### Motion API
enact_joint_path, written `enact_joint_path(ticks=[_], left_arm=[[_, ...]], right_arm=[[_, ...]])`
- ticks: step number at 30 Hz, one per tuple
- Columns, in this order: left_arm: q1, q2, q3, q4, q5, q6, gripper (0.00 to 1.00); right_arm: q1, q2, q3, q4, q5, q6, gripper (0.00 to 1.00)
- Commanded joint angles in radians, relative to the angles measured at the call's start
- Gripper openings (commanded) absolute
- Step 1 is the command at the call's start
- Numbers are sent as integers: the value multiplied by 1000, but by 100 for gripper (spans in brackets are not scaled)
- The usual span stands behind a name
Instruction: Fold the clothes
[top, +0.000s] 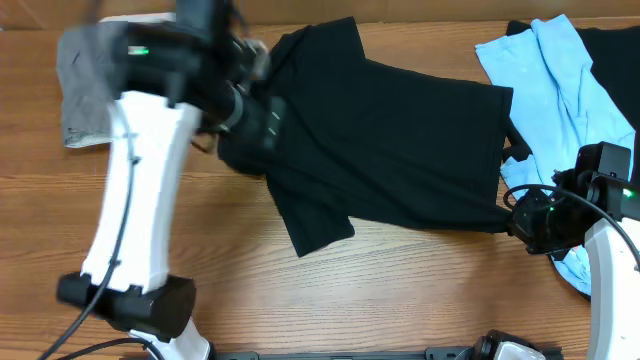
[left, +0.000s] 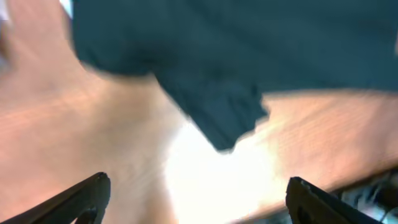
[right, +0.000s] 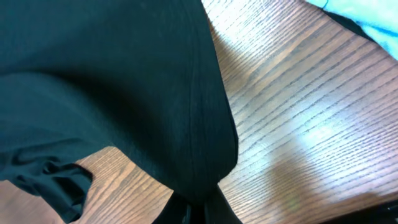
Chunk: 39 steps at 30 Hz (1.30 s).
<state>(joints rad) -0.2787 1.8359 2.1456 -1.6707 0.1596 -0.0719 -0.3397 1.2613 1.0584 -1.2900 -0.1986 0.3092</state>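
Note:
A black T-shirt (top: 390, 140) lies spread across the middle of the wooden table, one sleeve pointing to the front. My left gripper (top: 215, 125) is over the shirt's left edge; in the left wrist view its fingers (left: 199, 199) are wide apart and empty above the table, with the shirt (left: 236, 56) beyond them, blurred. My right gripper (top: 512, 218) is at the shirt's right front corner. In the right wrist view its fingers (right: 199, 211) are shut on the shirt's hem (right: 155, 93).
A light blue garment (top: 565, 90) lies crumpled at the right, over another dark one (top: 610, 50). A grey garment (top: 85, 90) lies at the back left behind my left arm. Bare wood shows along the table's front (top: 400, 290).

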Motion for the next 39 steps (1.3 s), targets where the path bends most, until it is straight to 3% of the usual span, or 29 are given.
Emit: enact_joint_path(ticks=[1,6,11,21,26,28,30,33,35,39], left_arm=[[-56,21,-251,56,-66,-129,93],[-83,21,-584,285,-21,-202,93],[-102,21,-790,501,69,-223,93],[-185,24,-1020,763,20,-296,94],[-208,24,-1085,853,21,-301,89],[-219,25,-1104,884,20,-302,73],[-226,25,-1110,899,18,-302,48],[-236,25,-1110,910,17,-303,27],[-240,25,-1109,908,19,-302,7],[-227,24,-1059,791,-3,-299,4]], right_arm=[[-3,-3,11,18,-6,-12,4],[-3,-3,11,27,-9,-30,5],[-3,-3,11,37,-8,-30,5],[-3,-3,10,37,-8,-30,5],[-3,-3,10,36,-8,-30,5],[-3,-3,10,36,-8,-30,5],[-3,-3,10,36,-8,-29,5],[-3,-3,10,36,-8,-30,5],[-3,-3,10,35,-5,-29,5],[-3,-3,10,28,-5,-29,5]])
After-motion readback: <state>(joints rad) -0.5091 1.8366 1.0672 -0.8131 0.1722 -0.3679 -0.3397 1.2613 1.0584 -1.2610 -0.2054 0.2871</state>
